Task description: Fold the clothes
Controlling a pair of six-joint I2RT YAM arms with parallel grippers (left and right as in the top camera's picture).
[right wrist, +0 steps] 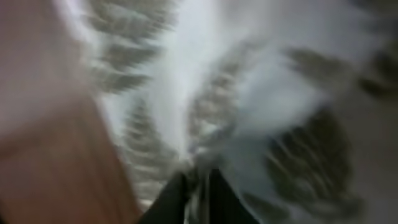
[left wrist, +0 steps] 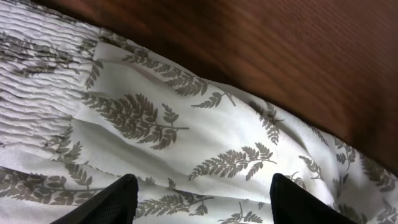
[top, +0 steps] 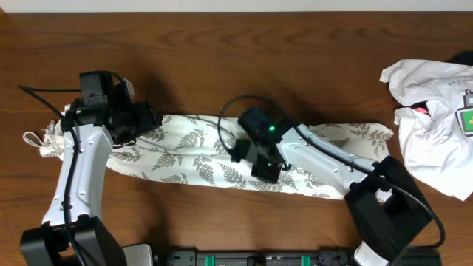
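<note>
Cloth [top: 199, 155] with gray fern leaves is laid out in a long strip across the middle of the overhead frame, on the brown tabletop [top: 295, 59]. Its gathered end is seen at the left. The left tool [left wrist: 199, 205] is held wide open over the cloth near that end, and nothing is held in it. Its two dark fingers [left wrist: 115, 202] are seen at the bottom of the left wrist frame. The right tool [top: 266, 168] is set on the middle of the cloth. In the blurry right wrist frame its fingers [right wrist: 177, 199] are nearly shut, and a bit of cloth is pinched between them. White clothes [top: 432, 111] are piled at the right edge, near the cloth's right end.
</note>
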